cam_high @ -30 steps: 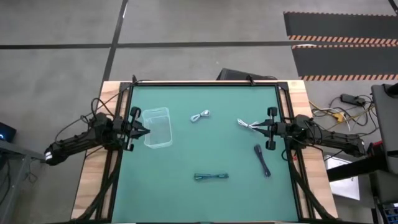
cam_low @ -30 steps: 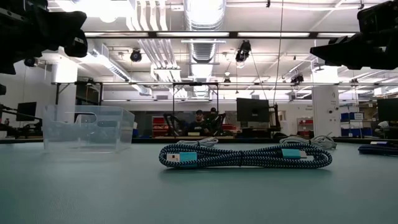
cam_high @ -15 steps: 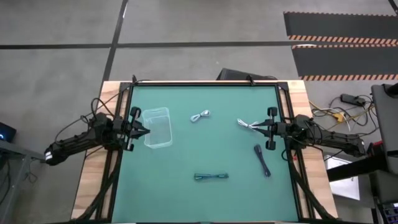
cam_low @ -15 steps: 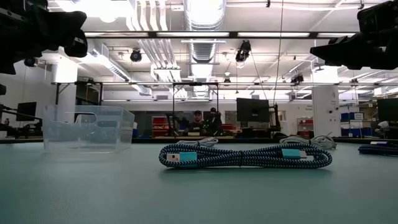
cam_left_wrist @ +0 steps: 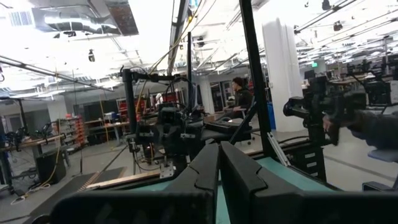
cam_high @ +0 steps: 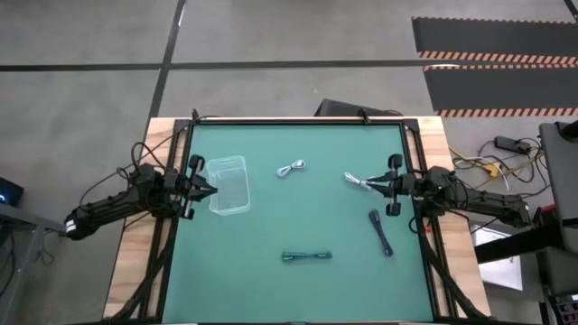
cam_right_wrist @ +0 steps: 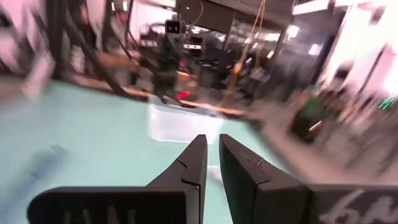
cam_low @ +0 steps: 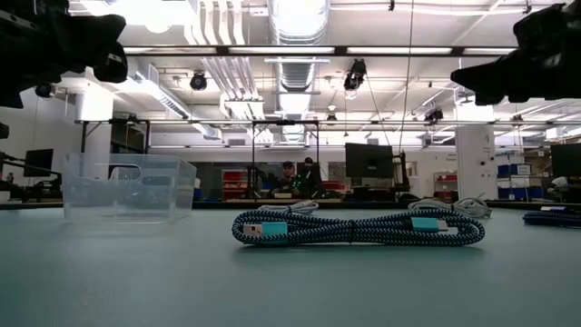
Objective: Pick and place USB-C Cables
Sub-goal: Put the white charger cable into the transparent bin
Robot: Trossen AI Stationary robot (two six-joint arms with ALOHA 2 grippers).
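Note:
Four cable bundles lie flat on the green mat [cam_high: 298,217]. One white coiled cable [cam_high: 290,168] is at the far middle and another [cam_high: 355,181] is at the far right. A dark straight cable [cam_high: 380,232] is at the right, and a teal-and-black cable [cam_high: 306,257] [cam_low: 354,227] is near the front. My right gripper [cam_high: 370,185] [cam_right_wrist: 212,149] hovers shut above the right end of the far-right white cable, well above the mat in the low view [cam_low: 458,77]. My left gripper [cam_high: 213,191] [cam_left_wrist: 219,155] is shut, raised at the left wall of the clear bin [cam_high: 230,185].
The clear plastic bin [cam_low: 127,186] stands on the mat's left part, open side up. Black frame rails [cam_high: 181,153] run along the table's left and right edges. The middle of the mat between the cables is bare. People sit in the room beyond the table [cam_low: 290,174].
My right gripper has rolled a little about its own axis over the far-right white cable. The cables and the bin lie as before.

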